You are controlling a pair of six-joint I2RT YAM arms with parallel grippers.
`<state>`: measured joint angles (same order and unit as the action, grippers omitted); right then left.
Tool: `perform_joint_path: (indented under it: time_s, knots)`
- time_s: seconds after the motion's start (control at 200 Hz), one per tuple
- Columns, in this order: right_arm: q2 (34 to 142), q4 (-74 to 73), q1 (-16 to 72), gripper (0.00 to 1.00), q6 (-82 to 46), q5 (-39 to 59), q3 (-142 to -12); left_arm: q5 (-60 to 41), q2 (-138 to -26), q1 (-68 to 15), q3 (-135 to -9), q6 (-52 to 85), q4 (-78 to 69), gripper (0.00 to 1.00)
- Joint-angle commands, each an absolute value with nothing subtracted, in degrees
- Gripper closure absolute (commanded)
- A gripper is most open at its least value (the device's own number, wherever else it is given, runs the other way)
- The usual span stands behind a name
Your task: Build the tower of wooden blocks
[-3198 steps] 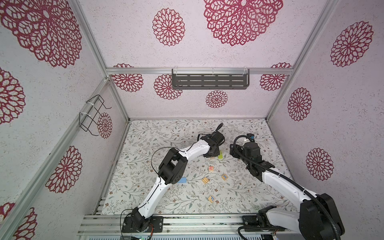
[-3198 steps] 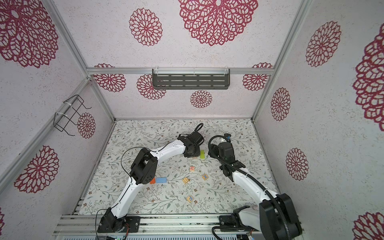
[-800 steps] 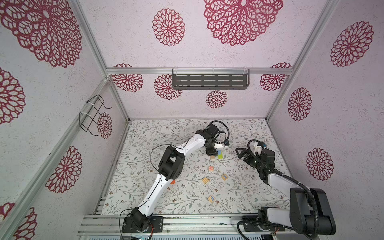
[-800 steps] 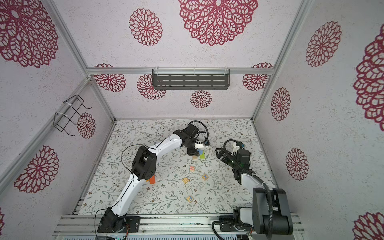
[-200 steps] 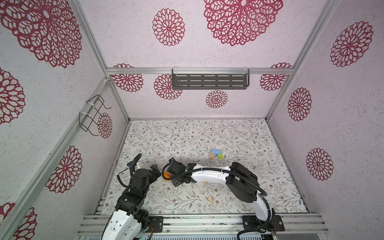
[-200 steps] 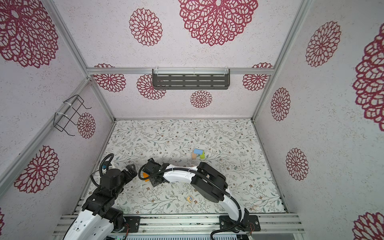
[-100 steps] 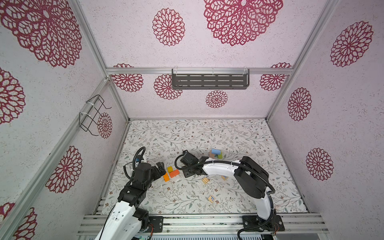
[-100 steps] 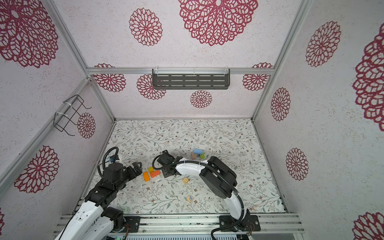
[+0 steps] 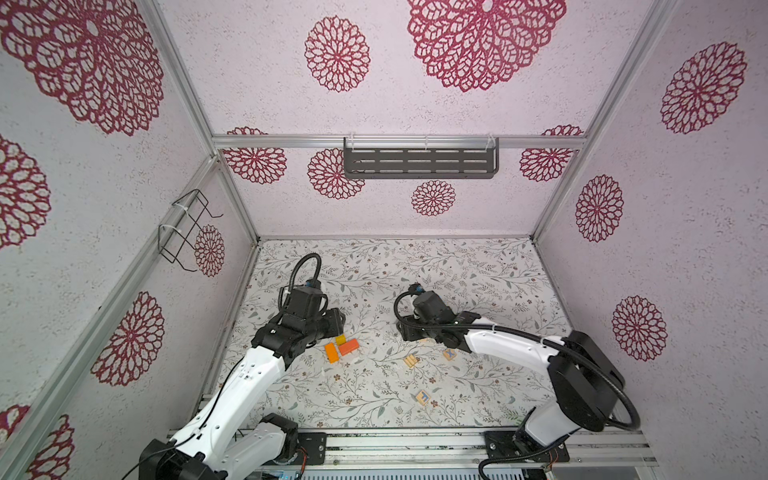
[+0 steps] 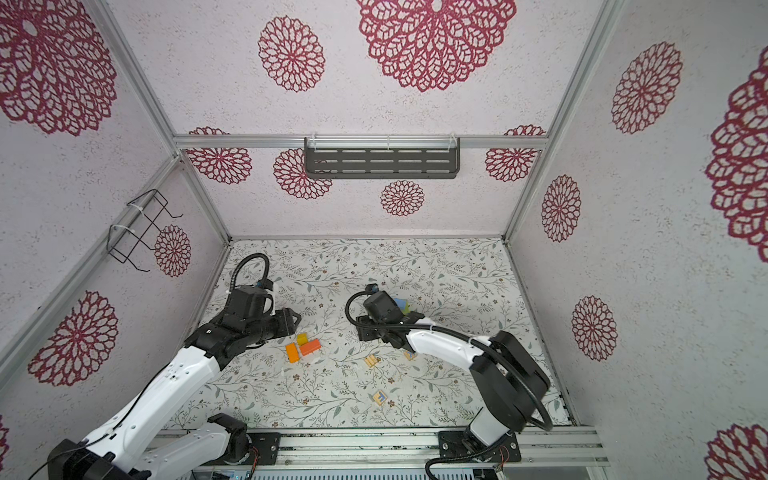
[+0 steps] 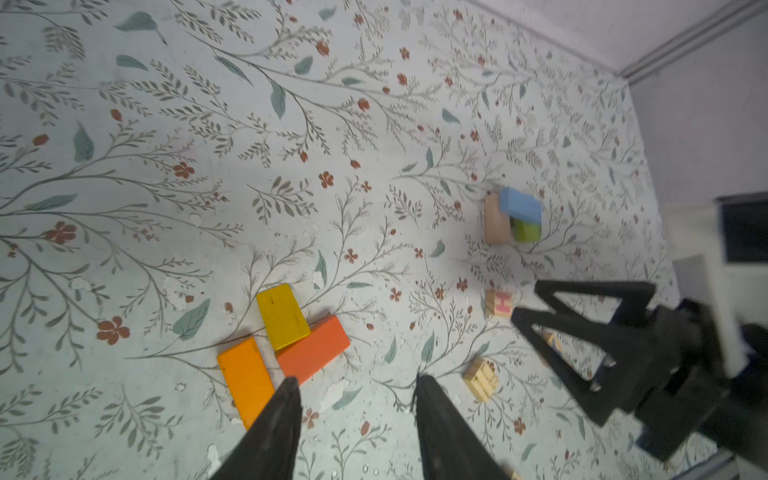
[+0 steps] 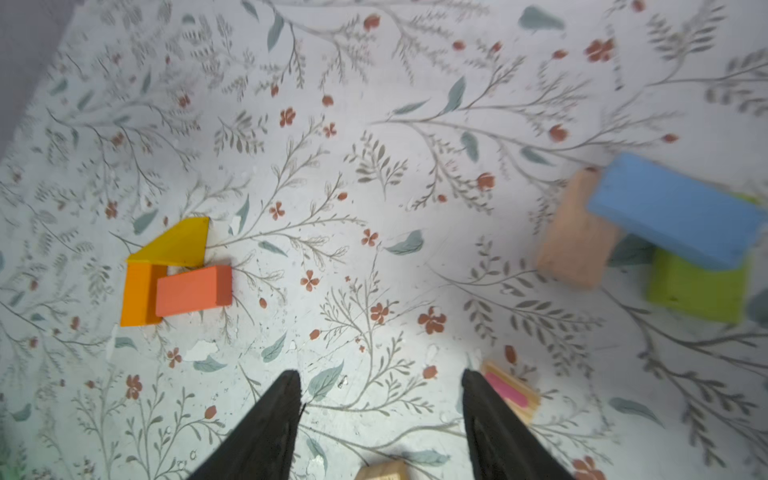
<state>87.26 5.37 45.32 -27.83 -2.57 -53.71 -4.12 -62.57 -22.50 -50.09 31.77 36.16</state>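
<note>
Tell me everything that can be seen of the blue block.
The blue block is a flat rectangular bar, apparently painted wood, matte light blue. It lies flat as the top layer of a small stack, bridging a tan block and a lime block, set askew so its corners overhang them. Nothing sits on it, and nothing but those two blocks touches it.

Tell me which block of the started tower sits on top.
The blue rectangular wooden block: it lies across the tan wooden block and the lime wooden block, which both sit beneath it.
</note>
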Motion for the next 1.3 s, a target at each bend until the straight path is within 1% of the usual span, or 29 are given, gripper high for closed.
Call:
perform_joint_path:
  time_s: [0.0,0.125,0.19,0.25,0.325,0.4,0.475,0.67,0.801,1.006,1.296]
  knots:
    - [81.81,1.13,42.18,0.32,-26.52,0.2,-49.97,-5.53,-67.78,-24.59,-54.77,25.19,43.72,0.53]
    - [76.56,-3.23,38.54,0.3,-26.98,3.43,-44.3,-5.81,-73.82,-24.95,-59.09,20.38,49.21,0.59]
    - [73.97,-5.96,36.43,0.29,-27.37,4.84,-41.2,-7.71,-75.7,-25.02,-60.01,17.54,49.97,0.6]
    - [71.88,-8.6,34.37,0.25,-27.72,6.07,-38.68,-9.64,-77.22,-25.16,-60.19,14.54,49.71,0.6]
    - [69.58,-10.9,31.73,0.22,-28.12,7.6,-35.81,-9.33,-79.46,-25.14,-60.44,11.42,50.02,0.59]
    - [67.49,-12.67,29.52,0.16,-28.52,8.96,-33.72,-9.28,-82.03,-25.21,-60.86,8.61,50.62,0.56]
    - [65.49,-13.89,27.69,0.13,-29.07,9.82,-31.73,-8.9,-84.08,-25.22,-60.61,6.9,50.3,0.55]
    - [62.26,-16.23,25.22,0.12,-31.64,11.87,-28.73,-9.4,-88.73,-25.31,-61.16,4.92,48.36,0.55]
    - [61.98,-16.35,24.92,0.12,-32.18,12.72,-28.48,-7.56,-90.4,-26.54,-61.67,3.44,47.88,0.55]
    - [62.44,-16.95,24.7,0.1,-32.65,13.76,-28.39,-6.42,-92.76,-26.58,-61.48,2.51,47.74,0.45]
    - [61.65,-16.87,24.31,0.1,-32.95,14.64,-28.18,-4.03,-95.72,-25.94,-60.93,1.55,46.69,0.43]
